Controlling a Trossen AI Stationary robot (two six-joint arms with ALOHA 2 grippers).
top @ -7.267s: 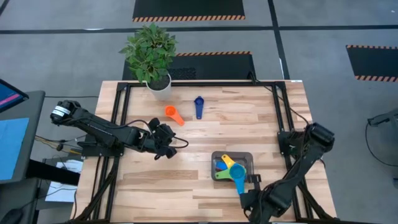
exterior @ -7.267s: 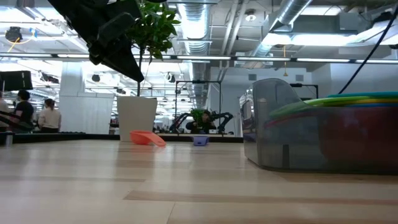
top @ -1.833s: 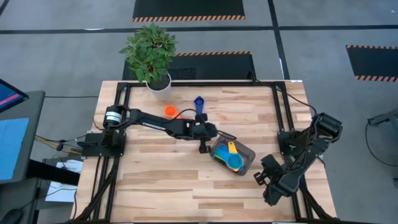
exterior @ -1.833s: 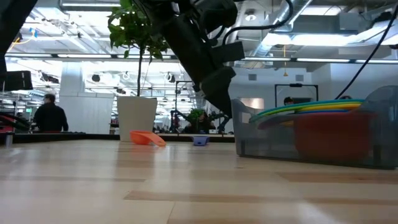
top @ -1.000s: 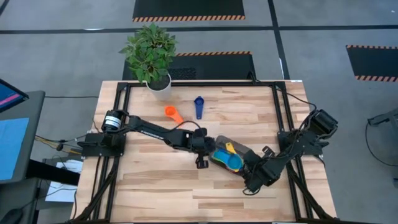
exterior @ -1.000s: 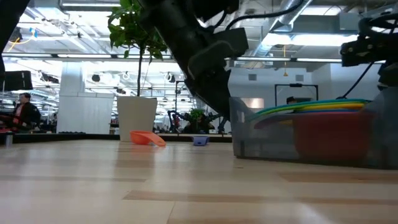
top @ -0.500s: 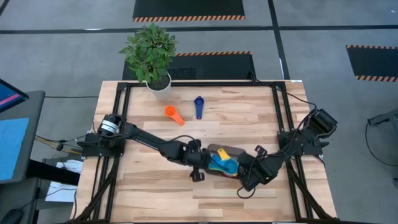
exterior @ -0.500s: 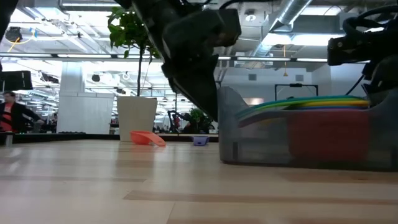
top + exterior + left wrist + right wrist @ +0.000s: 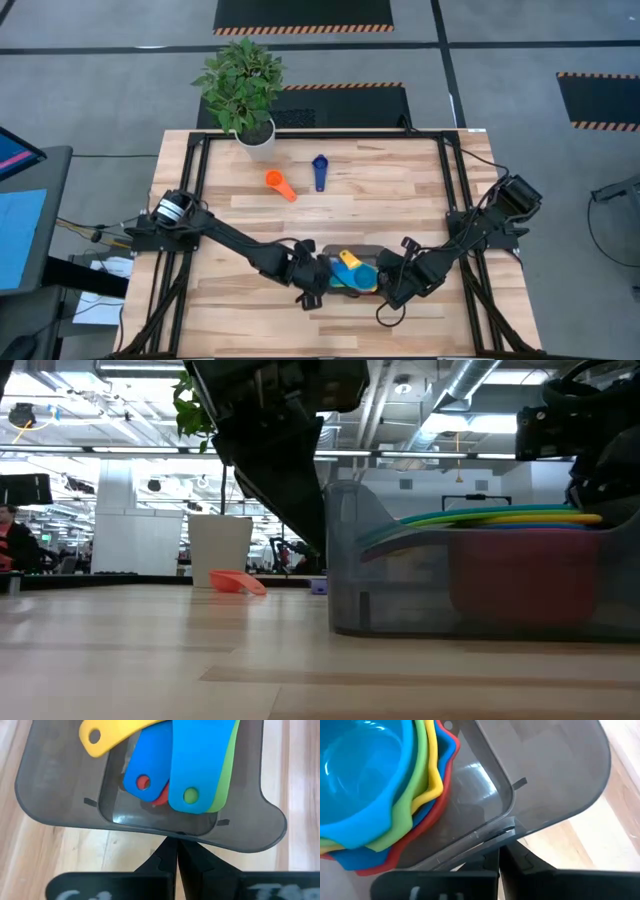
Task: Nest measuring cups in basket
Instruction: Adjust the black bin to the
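The dark grey basket (image 9: 352,270) sits on the table near its near edge. Nested in it are light blue (image 9: 360,775), green (image 9: 420,760), yellow (image 9: 434,785), blue (image 9: 147,765) and red (image 9: 447,750) measuring cups, with their handles toward the basket's left end. My left gripper (image 9: 316,280) is shut on the left end. My right gripper (image 9: 392,282) is shut on the right end. The orange cup (image 9: 280,184) and the dark blue cup (image 9: 319,170) lie apart on the table's far part. My left gripper pinches the basket's left end rim (image 9: 176,835) between its two fingers, at the middle of that end. It comes steeply down from the table's left. The basket's bottom (image 9: 460,628) rests on the table. My right gripper pinches the opposite, right end rim (image 9: 496,833) between its two fingers, coming at it from the table's right, slightly slanted. The basket stands level on the table between the two grippers.
A white plant pot (image 9: 255,137) with a leafy plant stands at the far edge, left of centre. Bare wood lies left of the basket and between it and the two loose cups. People show in the room beyond the table.
Both grippers, shut on the basket's ends, have moved toward the table's near edge and slightly left. The basket has slid along with them. It has turned from a slanted position so that its long side now runs left to right.
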